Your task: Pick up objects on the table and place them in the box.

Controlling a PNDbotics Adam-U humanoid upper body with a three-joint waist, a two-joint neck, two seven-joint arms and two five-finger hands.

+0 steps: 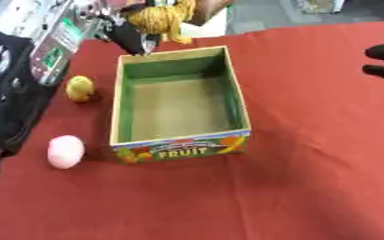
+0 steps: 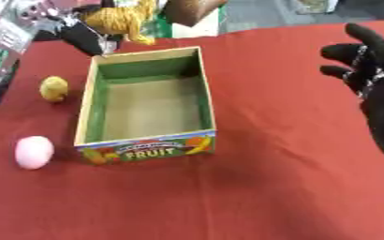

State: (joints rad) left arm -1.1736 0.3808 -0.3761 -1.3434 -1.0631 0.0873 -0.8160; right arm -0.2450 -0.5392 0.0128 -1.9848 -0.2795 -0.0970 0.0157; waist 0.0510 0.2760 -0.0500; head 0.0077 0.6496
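An empty cardboard box (image 1: pixel 120 96) with a green lining and a "FRUIT" label stands in the middle of the red table. Just beyond its far left corner my left hand (image 1: pixel 129 36) is shut on a yellow shaggy object (image 1: pixel 158 18), held above the table's far edge. A small yellow fruit-like object (image 1: pixel 80 88) lies left of the box. A pink rounded object (image 1: pixel 66 151) lies by the box's near left corner. My right hand (image 2: pixel 374 70) hovers open at the right edge, well clear of the box, holding nothing.
The red cloth (image 1: pixel 293 187) covers the whole table. My left arm (image 1: pixel 7 98) fills the left edge, close to the yellow and pink objects. Grey and green equipment (image 1: pixel 52 51) and a brown shape (image 2: pixel 191 9) sit at the far edge.
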